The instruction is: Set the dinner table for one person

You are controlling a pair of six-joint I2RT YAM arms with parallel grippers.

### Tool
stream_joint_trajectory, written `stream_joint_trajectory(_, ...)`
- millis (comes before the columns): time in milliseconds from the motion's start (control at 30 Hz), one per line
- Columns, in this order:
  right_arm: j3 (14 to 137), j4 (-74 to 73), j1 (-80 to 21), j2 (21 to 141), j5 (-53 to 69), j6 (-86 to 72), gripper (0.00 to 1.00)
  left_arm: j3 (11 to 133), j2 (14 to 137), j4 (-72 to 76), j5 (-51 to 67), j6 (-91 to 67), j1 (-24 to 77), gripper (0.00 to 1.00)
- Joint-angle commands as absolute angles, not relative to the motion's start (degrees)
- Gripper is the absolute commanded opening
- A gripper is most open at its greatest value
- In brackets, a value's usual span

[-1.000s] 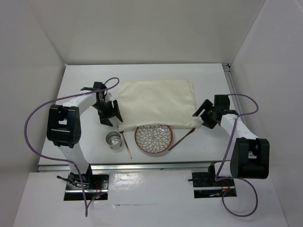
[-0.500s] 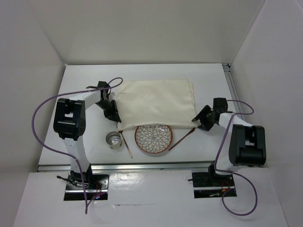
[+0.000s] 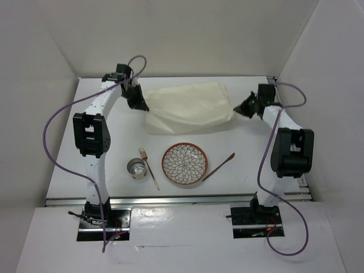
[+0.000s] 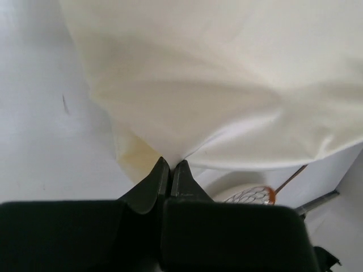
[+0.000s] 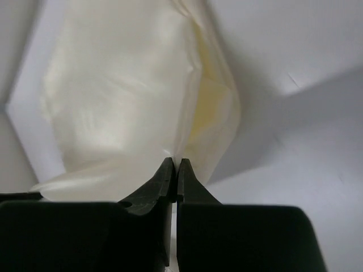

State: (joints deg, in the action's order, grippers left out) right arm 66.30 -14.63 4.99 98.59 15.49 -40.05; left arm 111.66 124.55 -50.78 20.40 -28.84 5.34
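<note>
The left hand (image 3: 138, 101) and the right hand (image 3: 242, 108) are each closed tight on one end of the cream cloth (image 3: 190, 108). It seems slightly raised over the far half of the table (image 3: 256, 165), which lies under both arms. A plate (image 3: 184, 164) sits by the near edge.

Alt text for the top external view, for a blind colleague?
The left gripper and right gripper pinch opposite ends of the cream cloth, stretched out above the white table. Nearer the bases lie a cup, fork, patterned plate and copper utensil.
</note>
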Motion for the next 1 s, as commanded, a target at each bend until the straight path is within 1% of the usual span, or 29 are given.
stream_joint_trajectory(0, 82.32, -9.93, 3.43, 102.81, 18.36, -40.69, 0.00, 127.49, 128.39, -56.32, 19.69, -29.00, 3.69, 0.00)
stream_joint_trajectory(33, 85.14, -9.93, 3.43, 103.53, 18.37, -40.69, 0.00, 133.88, 128.93, -58.08, 19.69, -29.00, 2.82, 0.00)
stream_joint_trajectory(67, 89.43, -10.45, 2.82, 104.06, 18.37, -40.69, 0.00, 135.51, 128.94, -58.10, 20.64, -28.48, 2.29, 0.00)
stream_joint_trajectory(133, 90.53, -10.46, 2.29, 104.06, 18.90, -40.69, 0.00, 135.53, 126.84, -56.88, 22.57, -28.48, 1.41, 0.00)
stream_joint_trajectory(200, 86.77, -9.85, 1.76, 101.45, 18.37, -40.17, 0.00, 131.06, 124.64, -54.59, 23.11, -27.86, 0.70, 0.00)
stream_joint_trajectory(233, 83.79, -9.15, 1.76, 99.95, 18.37, -40.17, 0.00, 129.39, 122.71, -54.58, 23.12, -27.17, 0.70, 0.00)
stream_joint_trajectory(267, 76.28, -7.23, 1.76, 96.54, 17.67, -40.17, 0.00, 125.20, 121.74, -53.71, 23.72, -26.20, 0.18, 0.00)
stream_joint_trajectory(333, 68.07, -5.37, 1.76, 93.09, 16.00, -40.17, 0.00, 119.91, 119.72, -53.01, 24.43, -25.14, 0.18, 0.00)
stream_joint_trajectory(367, 63.85, -4.40, 1.76, 91.51, 14.60, -39.56, 0.00, 113.62, 117.44, -52.48, 26.35, -23.92, 0.18, 0.00)
stream_joint_trajectory(400, 56.33, -3.79, 1.76, 88.97, 13.89, -39.55, 0.00, 110.07, 116.20, -50.73, 27.15, -23.91, 0.18, 0.00)
stream_joint_trajectory(433, 53.03, -3.17, 1.76, 87.99, 13.02, -38.94, 0.00, 106.47, 115.06, -49.32, 27.94, -22.95, 0.18, 0.00)
stream_joint_trajectory(467, 47.34, -3.16, 2.37, 87.37, 11.35, -38.94, 0.00, 100.26, 114.09, -47.83, 28.47, -22.42, 0.18, 0.07)
stream_joint_trajectory(500, 45.02, -1.95, 2.37, 86.75, 11.34, -38.41, 0.00, 98.54, 114.08, -47.81, 27.95, -21.54, 0.70, 0.25)
stream_joint_trajectory(533, 43.43, -1.93, 2.98, 86.05, 10.64, -38.41, 0.05, 97.66, 114.69, -48.51, 27.95, -21.53, 0.70, 0.56)
stream_joint_trajectory(567, 42.46, -2.63, 2.99, 86.04, 10.03, -38.41, 0.15, 97.65, 116.00, -50.52, 28.47, -20.49, 0.70, 0.63)
stream_joint_trajectory(600, 41.84, -3.33, 3.60, 86.04, 10.02, -38.41, 0.27, 99.47, 117.15, -51.76, 28.48, -20.48, 0.70, 0.66)
stream_joint_trajectory(633, 41.84, -4.04, 4.21, 85.17, 10.02, -38.41, 0.42, 99.49, 117.85, -52.55, 28.48, -20.48, 0.70, 0.69)
stream_joint_trajectory(667, 41.84, -4.74, 4.22, 84.64, 10.02, -38.41, 0.53, 99.49, 117.86, -52.04, 27.35, -21.26, 0.70, 0.69)
stream_joint_trajectory(767, 43.15, -5.27, 4.22, 83.23, 9.41, -37.88, 0.54, 98.96, 115.76, -51.33, 23.83, -22.15, 0.70, 0.69)
stream_joint_trajectory(800, 44.11, -5.97, 4.22, 83.23, 8.71, -37.27, 0.54, 98.96, 115.75, -52.02, 22.17, -23.63, 0.70, 0.66)
stream_joint_trajectory(867, 47.45, -8.87, 4.22, 83.85, 8.70, -36.74, 0.54, 98.18, 114.53, -52.03, 22.15, -23.64, 0.70, 0.63)
stream_joint_trajectory(967, 49.75, -11.77, 4.22, 84.38, 8.18, -35.69, 0.53, 94.14, 113.73, -50.81, 21.63, -24.26, 0.70, 0.64)
